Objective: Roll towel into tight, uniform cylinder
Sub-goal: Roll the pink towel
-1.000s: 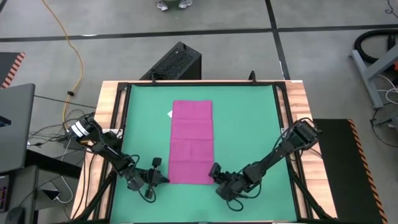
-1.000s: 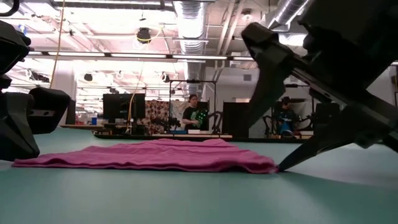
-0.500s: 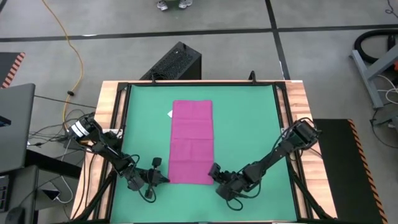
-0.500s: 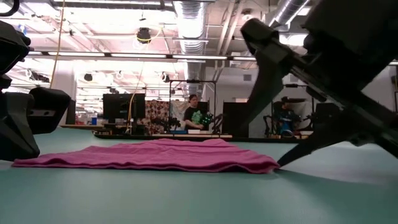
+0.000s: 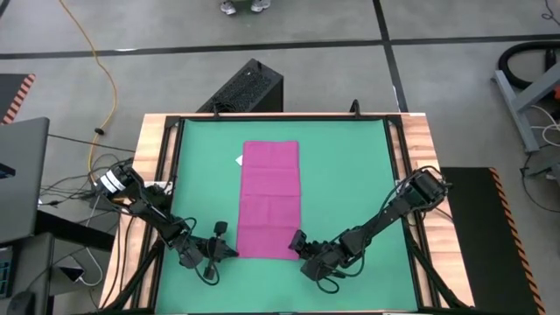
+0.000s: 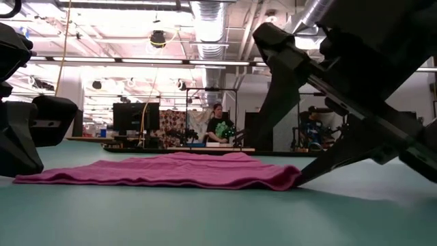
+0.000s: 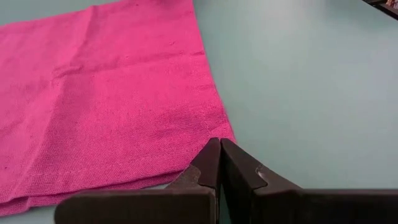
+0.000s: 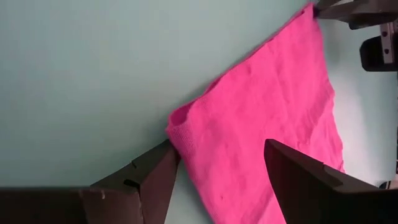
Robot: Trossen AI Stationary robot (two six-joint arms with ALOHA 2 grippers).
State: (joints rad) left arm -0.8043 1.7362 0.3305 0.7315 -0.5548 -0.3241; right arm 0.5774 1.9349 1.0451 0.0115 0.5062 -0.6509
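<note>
Magenta-pink soft towel [image 5: 269,199] lies flat along the middle of the green mat [image 5: 350,175]; the right gripper [image 5: 297,242], fingers spread, straddles its near right corner, the left gripper [image 5: 229,252], fingers closed, touches its near left corner

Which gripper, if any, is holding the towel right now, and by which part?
The left gripper holds it, by its near left corner. The right gripper is open, straddling the towel at its near right corner. The left gripper is shut at the near left corner, pinching the towel.

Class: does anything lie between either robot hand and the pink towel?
Nothing visible does. The right hand is open, straddling the towel at its near right corner; the left hand is shut, its tip closed on the near left corner.
</note>
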